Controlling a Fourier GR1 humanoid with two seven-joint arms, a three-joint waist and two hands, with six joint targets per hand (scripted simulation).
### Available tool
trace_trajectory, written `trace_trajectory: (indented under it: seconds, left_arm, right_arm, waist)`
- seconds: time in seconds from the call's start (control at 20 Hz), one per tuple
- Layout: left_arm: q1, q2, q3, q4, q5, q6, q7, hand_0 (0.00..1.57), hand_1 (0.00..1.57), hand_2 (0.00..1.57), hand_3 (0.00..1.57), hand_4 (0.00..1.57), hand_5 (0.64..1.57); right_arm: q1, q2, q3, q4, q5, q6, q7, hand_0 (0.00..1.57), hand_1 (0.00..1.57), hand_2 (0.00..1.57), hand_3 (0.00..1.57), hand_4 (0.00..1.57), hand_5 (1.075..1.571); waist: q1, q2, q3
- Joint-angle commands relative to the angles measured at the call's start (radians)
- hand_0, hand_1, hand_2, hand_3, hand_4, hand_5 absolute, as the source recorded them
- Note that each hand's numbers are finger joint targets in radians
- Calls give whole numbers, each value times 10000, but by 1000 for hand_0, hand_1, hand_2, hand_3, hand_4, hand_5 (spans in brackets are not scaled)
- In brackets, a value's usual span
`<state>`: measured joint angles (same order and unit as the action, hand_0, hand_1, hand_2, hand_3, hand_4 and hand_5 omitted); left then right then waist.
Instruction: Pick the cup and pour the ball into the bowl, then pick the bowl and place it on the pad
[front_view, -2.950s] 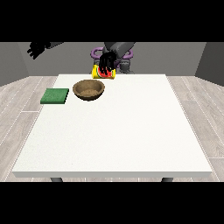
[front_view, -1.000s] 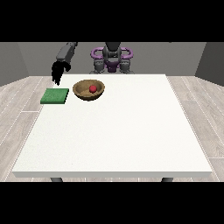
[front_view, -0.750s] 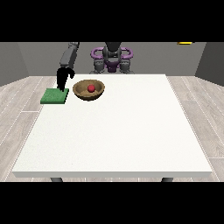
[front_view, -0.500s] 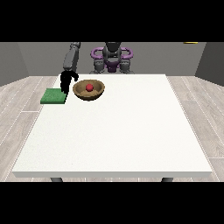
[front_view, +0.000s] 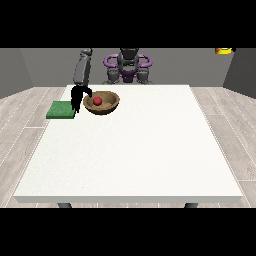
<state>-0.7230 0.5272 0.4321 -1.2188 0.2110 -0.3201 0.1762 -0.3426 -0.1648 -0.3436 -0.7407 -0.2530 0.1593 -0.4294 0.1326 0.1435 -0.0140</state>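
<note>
At the left of the white surface (front_view: 130, 150) lies the green pad (front_view: 61, 110). Just right of it hangs the hand at the view's left (front_view: 77, 96), fingers pointing down; whether they grip cannot be told. The brown bowl (front_view: 102, 103) sits just beside it, holding the red ball (front_view: 97, 101).

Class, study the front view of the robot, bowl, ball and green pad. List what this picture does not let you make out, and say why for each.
- Hand at the view's left: too small to tell whether its fingers touch the bowl or how they lie.
- The other hand: almost wholly cut off by the top edge of the front view.
- Ball: its underside is hidden by the bowl's wall.
- Yellow object at the top right: cut off by the picture's edge.
- Pad: its right edge is partly covered by the hand.
</note>
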Motion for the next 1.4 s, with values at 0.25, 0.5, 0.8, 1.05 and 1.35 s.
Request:
trace_trajectory:
  seconds: [0.25, 0.5, 0.8, 1.05, 1.35]
  left_arm:
    - [205, 200, 147, -500, 451, -212, -309, 0, 0, 0, 0, 1017, 1538]
    - [-1, 671, 165, -457, 804, -552, 446, 0, 0, 0, 0, 1022, 1541]
    - [-274, 1344, 757, -292, 1359, -856, 445, 0, 0, 0, 0, 1018, 1533]
    - [-395, 1178, 682, -500, 1506, -829, 459, 0, 0, 0, 0, 1071, 1523]
    - [-97, 1147, 699, -292, 1468, -884, 389, 0, 0, 0, 0, 1170, 1531]
  right_arm:
    - [-527, -162, -43, 821, 88, -96, -544, 0, 0, 0, 0, 458, 1547]
    - [-491, 648, 147, 771, 257, -936, -592, 0, 0, 0, 0, 475, 1549]
    - [168, -184, -233, 1357, 357, -1577, 90, 1482, 1482, 1571, 449, 621, 1491]
    - [842, -578, 8, 1034, 944, -2592, 80, 1571, 1571, 1571, 1566, 903, 1495]
    - [873, -1343, 233, -10, 1181, -3377, 1031, 1571, 1571, 1571, 1242, 1001, 1546]
  waist:
    - [264, 824, 150]
    - [489, 488, 151]
    - [505, 1186, 144]
    - [608, 1377, 124]
    - [762, 820, 85]
